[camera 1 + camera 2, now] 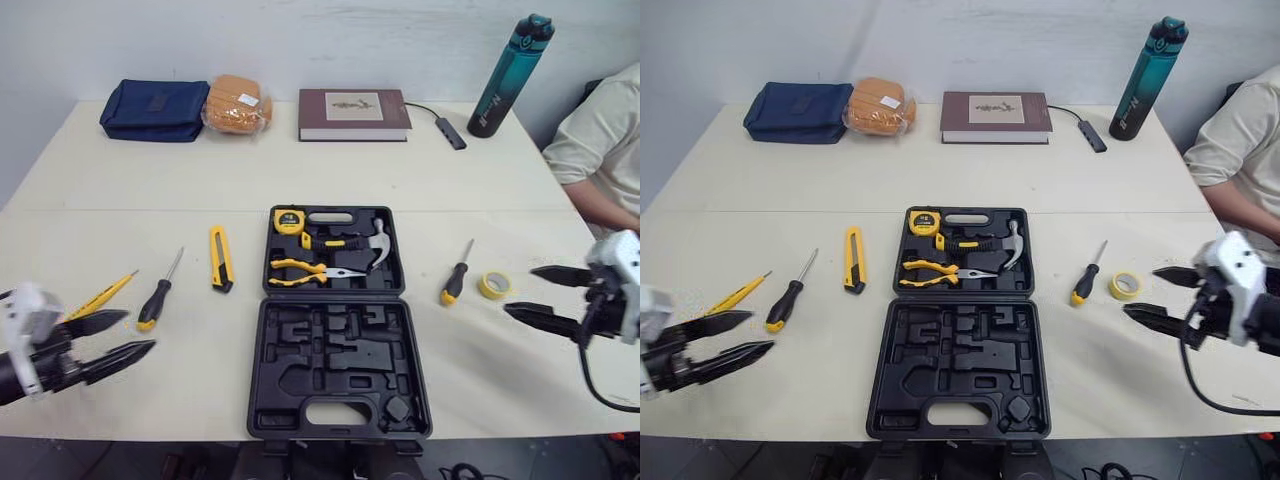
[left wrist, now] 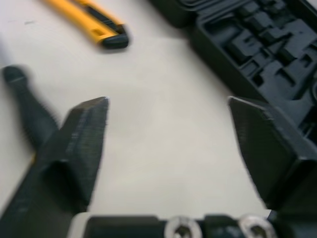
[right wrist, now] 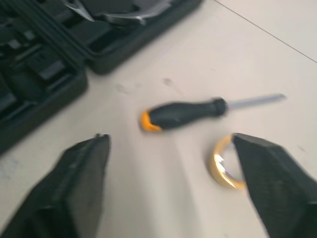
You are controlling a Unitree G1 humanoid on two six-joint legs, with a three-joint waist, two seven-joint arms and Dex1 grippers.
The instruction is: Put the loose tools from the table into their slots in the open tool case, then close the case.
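table (image 1: 150, 180): pale top, carrying the tool case and everything else listed here.
tool case (image 1: 270, 400): open flat at the near middle of the table; its near half is all bare moulded slots, its far half holds tools.
sleeve (image 1: 600, 140): a person's pale sleeve, far right of the tool case at the table edge.
blue pouch (image 1: 153, 110): far left of the tool case, at the back of the table.
book (image 1: 353, 113): straight behind the tool case, well apart from it.
bottle (image 1: 508, 77): teal, upright, behind the tool case and to its right.
wrapped bun (image 1: 237, 104): behind the tool case, between pouch and book.
right gripper (image 1: 520, 290): right of the tool case, fingers spread wide, holding nothing.
left gripper (image 1: 140, 331): left of the tool case's near half, fingers parted, holding nothing.
hammer (image 1: 378, 245): seated in the tool case's far half, right side.
pliers (image 1: 305, 270): in the far half, beside the hammer.
utility knife (image 1: 221, 259): loose, just left of the tool case's far half.
left screwdriver (image 1: 158, 295): loose, left of the tool case beyond the knife.
right screwdriver (image 1: 455, 279): loose, near the tool case's right side.
thin yellow tool (image 1: 102, 295): loose, furthest left of the tool case.
tape measure (image 1: 288, 221): in the far half's far left corner.
tape roll (image 1: 493, 285): loose, right of the tool case, just beyond the right screwdriver.
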